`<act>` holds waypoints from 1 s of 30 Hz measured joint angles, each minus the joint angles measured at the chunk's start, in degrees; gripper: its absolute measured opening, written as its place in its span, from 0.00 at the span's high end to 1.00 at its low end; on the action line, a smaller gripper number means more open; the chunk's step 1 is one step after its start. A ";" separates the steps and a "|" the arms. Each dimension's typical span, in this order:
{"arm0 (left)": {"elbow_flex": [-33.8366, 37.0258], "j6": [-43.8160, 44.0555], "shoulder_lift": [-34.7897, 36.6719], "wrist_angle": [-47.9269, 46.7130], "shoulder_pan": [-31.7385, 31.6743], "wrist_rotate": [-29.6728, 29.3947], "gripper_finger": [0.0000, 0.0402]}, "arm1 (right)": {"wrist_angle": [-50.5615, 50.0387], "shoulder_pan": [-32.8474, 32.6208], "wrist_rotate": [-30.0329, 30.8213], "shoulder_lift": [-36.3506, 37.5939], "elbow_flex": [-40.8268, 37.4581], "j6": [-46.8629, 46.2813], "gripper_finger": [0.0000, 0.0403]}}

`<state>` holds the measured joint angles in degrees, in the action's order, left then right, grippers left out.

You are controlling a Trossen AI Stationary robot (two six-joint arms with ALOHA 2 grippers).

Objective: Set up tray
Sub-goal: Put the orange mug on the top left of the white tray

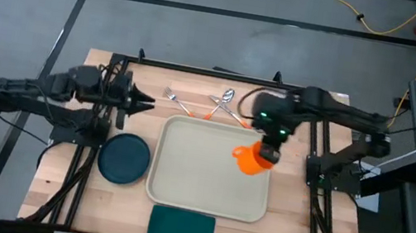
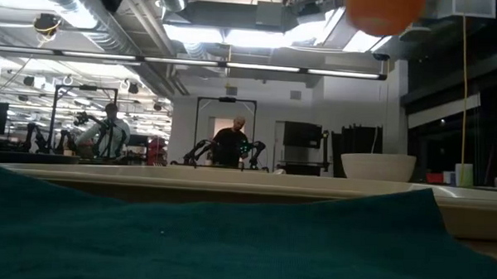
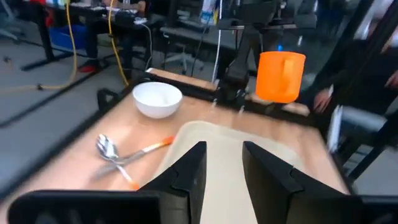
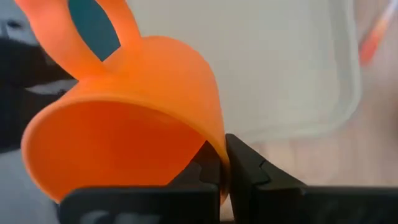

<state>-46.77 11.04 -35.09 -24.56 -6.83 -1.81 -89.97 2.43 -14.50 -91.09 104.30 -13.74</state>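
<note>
The cream tray (image 1: 189,182) lies in the middle of the table. My right gripper (image 1: 269,153) is shut on an orange mug (image 1: 249,162) above the tray's far right part. The mug shows upright in the left wrist view (image 3: 281,76) and at the top of the low view (image 2: 384,12). My left gripper (image 1: 147,104) is open and empty at the table's far left, level, pointing toward the right edge; its fingers (image 3: 193,171) stand apart in its wrist view. My right gripper pinches the mug's wall at the rim (image 4: 214,149), one finger inside and one outside, on the side opposite the handle (image 4: 93,37). The fingers come from above, pointing down. The mug hangs upright, mouth up, lifted clear of the tray (image 4: 280,62).
A dark teal plate (image 1: 124,158) lies left of the tray and a dark green napkin (image 1: 181,228) at its near side. Orange-handled cutlery (image 1: 218,106) lies beyond the tray's far rim. A white bowl (image 3: 157,99) stands at the far right. People show in the room behind (image 2: 232,143).
</note>
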 joint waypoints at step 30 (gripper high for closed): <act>-36.46 -5.27 -45.69 -9.87 1.12 13.52 0.37 | -0.11 7.18 13.38 -20.17 28.82 23.46 0.97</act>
<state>-83.23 5.77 -80.78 -34.42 -5.71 11.71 -90.08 9.60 -1.12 -111.26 133.12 9.72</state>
